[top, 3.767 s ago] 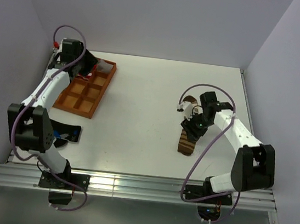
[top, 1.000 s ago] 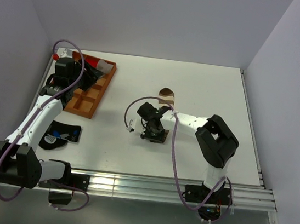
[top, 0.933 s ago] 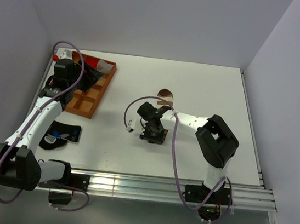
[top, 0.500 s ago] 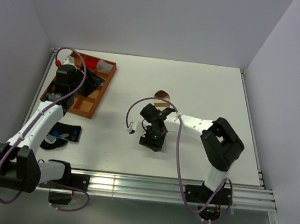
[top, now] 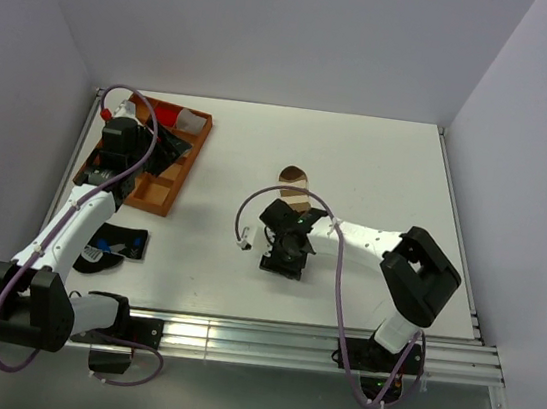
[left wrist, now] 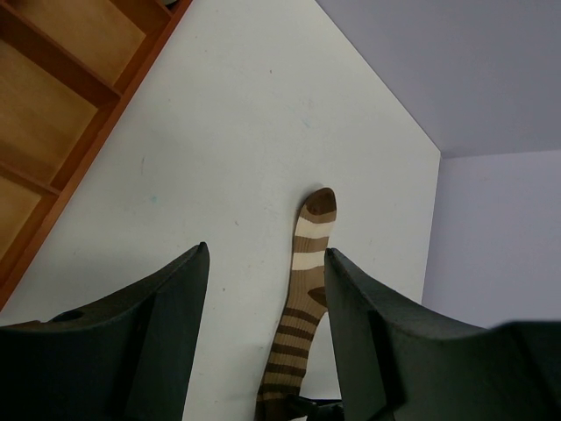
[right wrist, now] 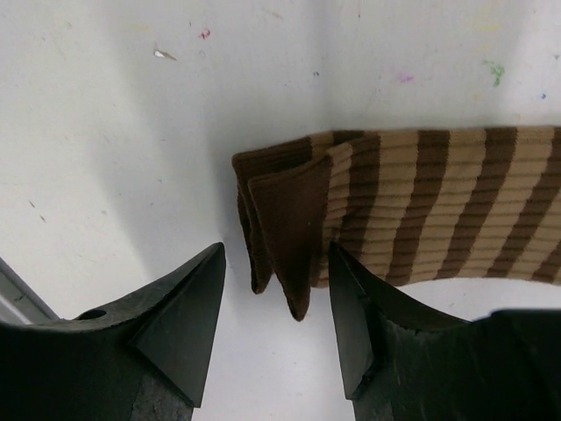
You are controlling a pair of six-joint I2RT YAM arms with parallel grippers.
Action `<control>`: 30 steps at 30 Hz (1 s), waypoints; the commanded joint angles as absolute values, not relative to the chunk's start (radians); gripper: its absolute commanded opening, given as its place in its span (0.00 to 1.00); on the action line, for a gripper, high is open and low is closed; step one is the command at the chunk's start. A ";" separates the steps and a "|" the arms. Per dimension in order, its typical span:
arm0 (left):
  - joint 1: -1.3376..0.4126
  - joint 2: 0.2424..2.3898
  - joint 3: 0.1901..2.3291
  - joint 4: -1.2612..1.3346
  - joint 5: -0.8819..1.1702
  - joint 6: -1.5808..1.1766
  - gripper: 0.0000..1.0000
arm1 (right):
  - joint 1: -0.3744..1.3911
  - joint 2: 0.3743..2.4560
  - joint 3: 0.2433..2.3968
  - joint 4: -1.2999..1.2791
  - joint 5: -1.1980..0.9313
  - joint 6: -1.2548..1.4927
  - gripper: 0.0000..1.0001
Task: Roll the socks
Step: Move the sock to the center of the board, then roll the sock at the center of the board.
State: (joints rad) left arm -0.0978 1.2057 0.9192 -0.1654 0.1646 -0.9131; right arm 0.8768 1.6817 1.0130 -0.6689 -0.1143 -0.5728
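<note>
Right hand (right wrist: 276,250) is hovering open, empty, over the brown-and-tan sock (right wrist: 421,206). Its cuff seemingly is only folded, with rolling barely beginning. Left hand (left wrist: 266,250) is hanging open, empty.

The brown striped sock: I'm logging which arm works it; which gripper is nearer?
Right. The right gripper hovers over the cuff end of the brown striped sock, jaws open. The left gripper is far off to the left, at the orange tray.

the sock (right wrist: 421,202) is striped dark brown and tan, with a solid dark brown cuff and cream bands near its brown toe. the table (top: 380,158) is white, the tray (top: 145,188) orange-brown, the lump (top: 112,242) black with a blue spot.
</note>
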 commanded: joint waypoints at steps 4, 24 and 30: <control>-0.101 1.196 0.927 -0.130 0.175 -0.887 0.60 | 0.899 1.623 0.971 -0.601 -0.026 -0.551 0.58; -0.109 1.207 0.838 -0.072 0.175 -0.885 0.60 | 0.922 1.603 0.916 -0.528 -0.032 -0.540 0.32; -0.179 1.195 0.761 0.047 0.170 -0.873 0.51 | 0.821 1.631 1.024 -0.669 -0.263 -0.571 0.31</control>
